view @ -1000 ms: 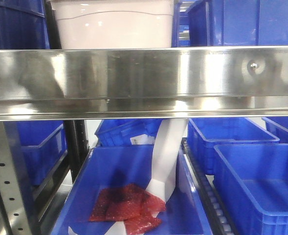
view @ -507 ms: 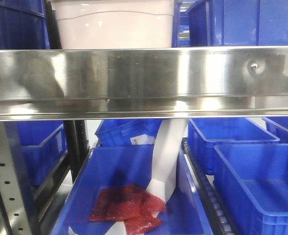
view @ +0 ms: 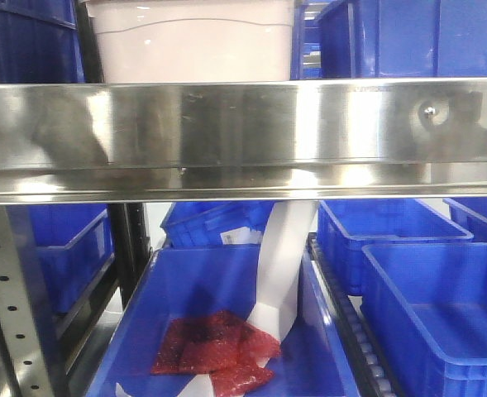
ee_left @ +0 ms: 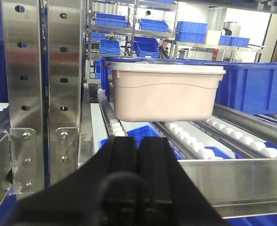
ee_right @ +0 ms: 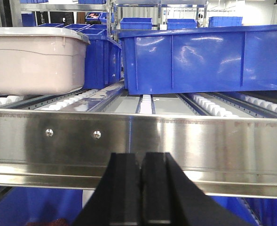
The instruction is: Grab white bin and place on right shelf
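Note:
The white bin (view: 192, 40), a pinkish-white tub with a curved side ridge, stands on the roller track behind the shelf's wide shiny front rail (view: 243, 136). It also shows in the left wrist view (ee_left: 164, 92) and at the left of the right wrist view (ee_right: 35, 59). My left gripper (ee_left: 138, 140) is shut and empty, in front of the bin and short of it. My right gripper (ee_right: 141, 154) is shut and empty, just before the riveted rail (ee_right: 176, 143), to the right of the bin. Neither gripper shows in the front view.
A large blue crate (ee_right: 204, 59) sits on the rollers right of the bin. Perforated steel uprights (ee_left: 44, 89) stand left of the left gripper. Below the rail are blue crates (view: 437, 306); one holds red packets (view: 214, 347) and a white strip (view: 280, 269).
Nothing has moved in the front view; only the reflections on the rail have shifted slightly.

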`<state>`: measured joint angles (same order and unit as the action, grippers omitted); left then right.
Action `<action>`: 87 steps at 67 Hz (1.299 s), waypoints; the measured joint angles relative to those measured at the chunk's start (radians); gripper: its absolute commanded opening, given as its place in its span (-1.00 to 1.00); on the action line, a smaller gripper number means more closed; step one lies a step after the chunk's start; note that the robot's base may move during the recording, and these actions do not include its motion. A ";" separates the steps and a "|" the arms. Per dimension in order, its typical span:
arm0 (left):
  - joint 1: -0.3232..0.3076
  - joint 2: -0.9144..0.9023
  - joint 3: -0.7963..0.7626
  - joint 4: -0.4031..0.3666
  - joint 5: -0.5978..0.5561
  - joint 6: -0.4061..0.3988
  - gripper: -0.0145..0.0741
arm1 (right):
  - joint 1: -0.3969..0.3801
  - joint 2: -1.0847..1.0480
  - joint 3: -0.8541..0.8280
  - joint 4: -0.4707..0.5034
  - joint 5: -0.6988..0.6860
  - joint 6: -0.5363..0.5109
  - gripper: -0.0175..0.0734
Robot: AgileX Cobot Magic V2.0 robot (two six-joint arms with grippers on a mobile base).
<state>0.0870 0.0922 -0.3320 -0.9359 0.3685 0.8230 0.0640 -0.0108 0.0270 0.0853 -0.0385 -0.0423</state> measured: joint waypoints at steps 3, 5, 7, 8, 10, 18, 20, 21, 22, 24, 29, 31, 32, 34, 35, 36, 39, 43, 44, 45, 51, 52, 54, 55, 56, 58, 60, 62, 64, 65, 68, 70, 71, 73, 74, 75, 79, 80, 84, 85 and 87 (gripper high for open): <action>0.000 0.000 0.000 0.000 0.000 0.000 -0.96 | 0.000 0.000 0.000 0.000 0.000 0.000 -0.52; 0.000 0.000 0.000 0.000 0.000 0.000 -0.96 | 0.000 0.000 0.000 0.000 0.000 0.000 -0.52; 0.000 0.000 0.002 0.000 -0.002 0.000 -0.96 | 0.000 0.000 0.000 0.000 0.000 0.000 -0.52; 0.000 0.000 0.002 0.000 -0.004 0.000 -0.96 | 0.000 0.000 0.000 0.000 0.000 0.000 -0.52; 0.000 0.000 0.004 0.003 -0.010 0.000 -0.96 | 0.000 0.000 0.000 0.000 0.000 -0.002 -0.52; 0.000 -0.006 0.011 0.196 -0.051 -0.025 -0.96 | 0.000 0.000 0.000 0.000 0.000 -0.002 -0.52; 0.000 -0.012 0.021 0.268 -0.063 -0.063 -0.95 | 0.000 0.000 0.000 0.000 0.000 -0.002 -0.52; 0.000 -0.013 0.026 0.296 -0.067 -0.100 -0.95 | 0.000 0.000 0.000 0.000 0.000 -0.002 -0.52; 0.000 -0.016 0.033 0.323 -0.072 -0.129 -0.95 | 0.000 0.000 0.000 0.000 0.000 -0.002 -0.52; -0.007 -0.035 0.075 0.439 -0.097 -0.280 -0.95 | 0.000 0.000 0.000 0.000 0.000 -0.002 -0.52; -0.038 -0.074 0.149 0.628 -0.151 -0.525 -0.95 | 0.000 0.000 0.000 0.000 0.000 -0.002 -0.52; -0.051 -0.085 0.174 0.684 -0.175 -0.622 -0.95 | 0.000 0.000 0.000 0.000 0.000 -0.002 -0.52; -0.058 -0.090 0.187 0.711 -0.188 -0.658 -0.95 | 0.000 0.000 0.000 0.000 0.000 -0.002 -0.52; -0.073 -0.096 0.215 0.773 -0.222 -0.739 -0.95 | 0.000 0.000 0.000 0.000 0.000 -0.002 -0.52; -0.081 -0.099 0.231 0.795 -0.236 -0.766 -0.95 | 0.000 0.000 0.000 0.000 0.000 -0.002 -0.52; -0.086 -0.099 0.241 0.813 -0.250 -0.790 -0.95 | 0.000 0.000 0.000 0.000 0.000 -0.002 -0.52; -0.099 -0.101 0.275 0.860 -0.299 -0.849 -0.95 | 0.000 0.000 0.000 0.000 -0.002 -0.003 -0.52; -0.117 -0.103 0.316 0.907 -0.336 -0.886 -0.95 | 0.000 0.000 0.000 0.000 -0.002 -0.003 -0.52; -0.119 -0.103 0.323 0.919 -0.342 -0.890 -0.95 | 0.000 0.000 0.000 0.000 -0.002 -0.003 -0.52; -0.120 -0.105 0.331 0.926 -0.346 -0.895 -0.95 | 0.000 0.000 0.000 0.000 -0.002 -0.003 -0.52; -0.137 -0.105 0.360 0.954 -0.359 -0.902 -0.95 | 0.000 0.000 0.000 0.000 -0.002 -0.003 -0.52; -0.139 -0.105 0.360 0.954 -0.359 -0.898 -0.95 | 0.000 0.000 0.000 0.000 -0.002 -0.003 -0.52; -0.141 -0.105 0.360 0.956 -0.359 -0.879 -0.95 | 0.000 0.000 0.000 0.000 -0.002 -0.003 -0.52; -0.141 -0.105 0.360 0.956 -0.357 -0.869 -0.95 | 0.000 0.000 0.000 0.000 -0.002 -0.003 -0.52; -0.141 -0.105 0.360 0.956 -0.357 -0.847 -0.95 | 0.000 0.000 0.000 0.000 -0.002 -0.003 -0.52; -0.143 -0.105 0.360 0.951 -0.357 -0.823 -0.95 | 0.000 0.000 0.000 0.000 -0.002 -0.003 -0.52; -0.143 -0.105 0.360 0.943 -0.359 -0.794 -0.95 | 0.000 0.000 0.000 0.000 -0.002 -0.003 -0.52; -0.143 -0.105 0.360 0.936 -0.359 -0.780 -0.95 | 0.000 0.000 0.000 0.000 -0.002 -0.003 -0.52; -0.143 -0.105 0.360 0.936 -0.359 -0.766 -0.95 | 0.000 0.000 0.000 0.000 -0.002 -0.003 -0.52; -0.143 -0.105 0.360 0.930 -0.359 -0.763 -0.95 | 0.000 0.000 0.000 0.000 -0.002 -0.003 -0.52; -0.143 -0.105 0.360 0.928 -0.359 -0.757 -0.95 | 0.000 0.000 0.000 0.000 -0.002 -0.003 -0.52; -0.143 -0.105 0.360 0.926 -0.359 -0.757 -0.95 | 0.000 0.000 0.000 0.000 -0.002 -0.003 -0.52; -0.143 -0.105 0.360 0.926 -0.359 -0.759 -0.95 | 0.000 0.000 0.000 0.000 -0.002 -0.003 -0.52; -0.143 -0.105 0.360 0.924 -0.359 -0.759 -0.95 | 0.000 0.000 0.000 0.000 -0.002 -0.003 -0.52; -0.143 -0.105 0.360 0.924 -0.359 -0.759 -0.95 | 0.000 0.000 0.000 0.000 -0.002 -0.003 -0.52; -0.143 -0.105 0.360 0.924 -0.359 -0.759 -0.95 | 0.000 0.000 0.000 0.000 -0.002 -0.003 -0.52; -0.143 -0.105 0.360 0.924 -0.359 -0.759 -0.95 | 0.000 0.000 0.000 0.000 -0.002 -0.003 -0.52; -0.143 -0.105 0.360 0.924 -0.359 -0.759 -0.95 | 0.000 0.000 0.000 0.000 -0.002 -0.003 -0.52; -0.143 -0.105 0.360 0.924 -0.359 -0.759 -0.96 | 0.000 0.000 0.000 0.000 -0.002 -0.003 -0.52; -0.143 -0.105 0.360 0.924 -0.359 -0.759 -0.96 | 0.000 0.000 0.000 0.000 -0.002 -0.003 -0.52; -0.143 -0.105 0.360 0.924 -0.359 -0.761 -0.96 | 0.000 0.000 0.000 0.000 -0.002 -0.003 -0.52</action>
<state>-0.0556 -0.0128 0.0282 -0.0124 0.0096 0.0623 0.0640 -0.0108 0.0270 0.0853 -0.0405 -0.0456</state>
